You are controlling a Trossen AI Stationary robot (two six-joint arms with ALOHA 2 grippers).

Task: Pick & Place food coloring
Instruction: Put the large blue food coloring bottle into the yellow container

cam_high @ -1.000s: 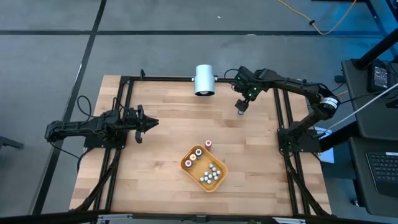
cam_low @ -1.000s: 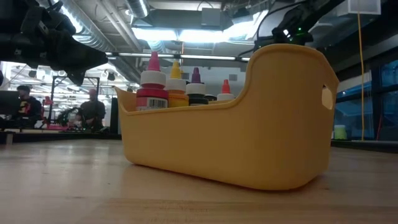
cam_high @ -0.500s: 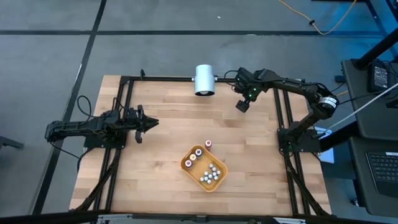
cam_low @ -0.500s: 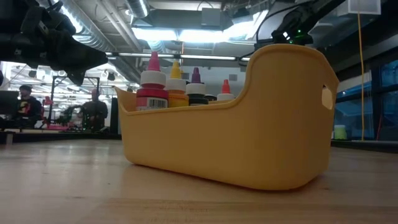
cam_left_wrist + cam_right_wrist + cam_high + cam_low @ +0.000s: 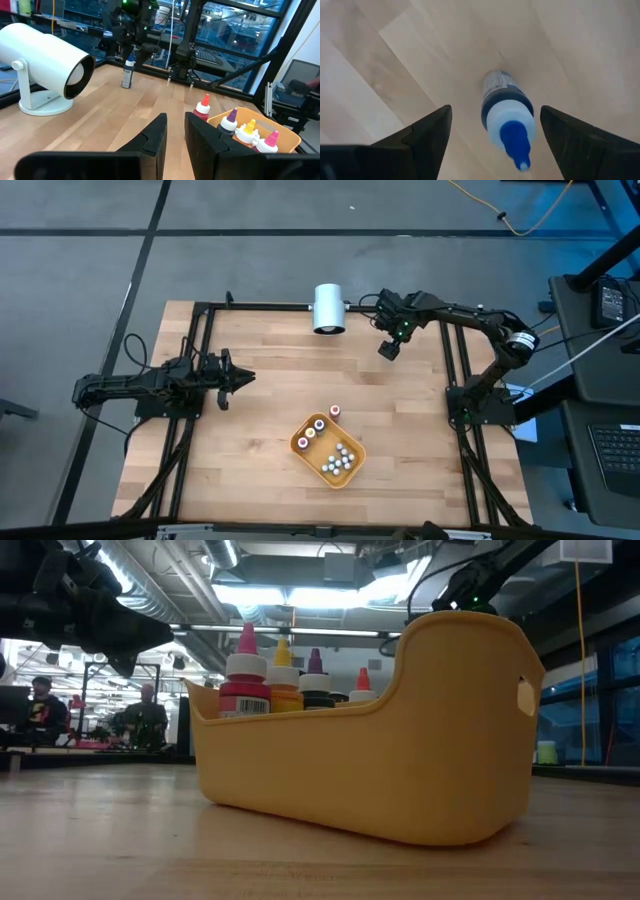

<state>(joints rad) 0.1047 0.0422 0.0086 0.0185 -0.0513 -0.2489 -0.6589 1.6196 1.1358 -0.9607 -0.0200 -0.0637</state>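
Observation:
A blue-topped food coloring bottle (image 5: 508, 117) stands upright on its base on the wood near the table's far right corner, also seen in the left wrist view (image 5: 128, 73). My right gripper (image 5: 388, 350) hangs open just above it. Its fingers (image 5: 425, 137) stand on either side of the bottle without touching. Several more bottles (image 5: 270, 680) stand in the orange tray (image 5: 303, 448) near the table's middle. A red-topped bottle (image 5: 335, 411) stands on the table beside the tray. My left gripper (image 5: 240, 378) waits shut at the table's left.
A big white cylinder on a stand (image 5: 328, 308) sits at the far edge, to the left of my right gripper. The black frame rails (image 5: 455, 370) run along the table's sides. Bare wood lies between the blue-topped bottle and the tray.
My right gripper has shifted slightly over the blue-topped bottle, which showed at its near side a second ago and is now covered by it in the high view.

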